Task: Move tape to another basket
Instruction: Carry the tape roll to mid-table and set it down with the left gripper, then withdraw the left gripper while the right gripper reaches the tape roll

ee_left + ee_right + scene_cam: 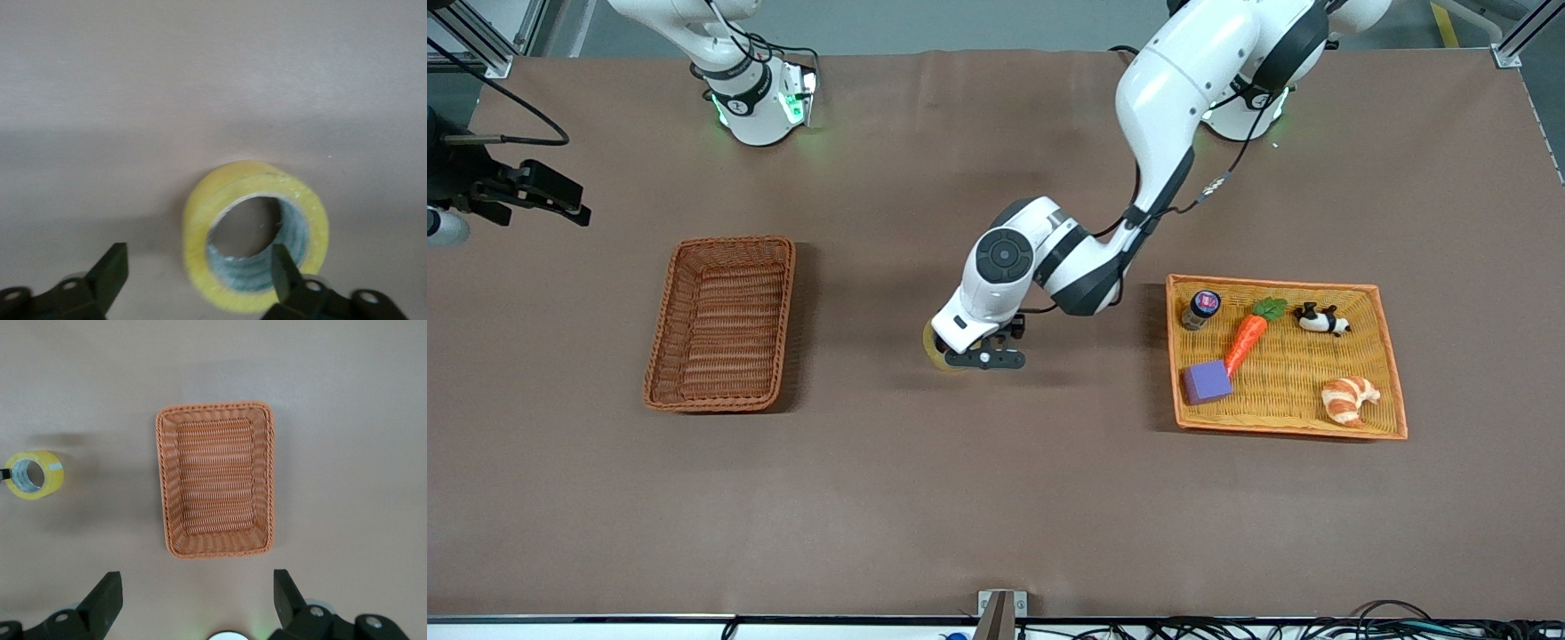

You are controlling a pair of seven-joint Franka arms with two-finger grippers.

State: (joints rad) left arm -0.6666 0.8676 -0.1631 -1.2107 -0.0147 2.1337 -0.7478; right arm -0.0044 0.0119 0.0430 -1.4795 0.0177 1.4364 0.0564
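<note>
Looking down our left wrist view, we see the left gripper (193, 277) with its jaws spread wide, one fingertip (283, 270) hovering above the tape (257, 235) and the other fingertip standing clear of the roll over bare cloth, so the yellow wall of the ring sits below the two fingers without being pinched. In the front view we find that same left gripper (985, 354) low over the middle of the table (996, 498), the tape (934, 347) peeking out at its edge on the side toward the right arm's end. The roll rests on the cloth. The basket (720, 323) lies well apart from the tape, toward the right arm's end of the table. Our right gripper (193, 600) waits with its jaws parted too, holding nothing, high above that basket (215, 480), with the tape (35, 475) showing off beside it. Toward the left arm's end sits the orange tray (1390, 373) with a croissant toy (1349, 398), a carrot toy (1251, 331) and a purple block (1207, 382).
</note>
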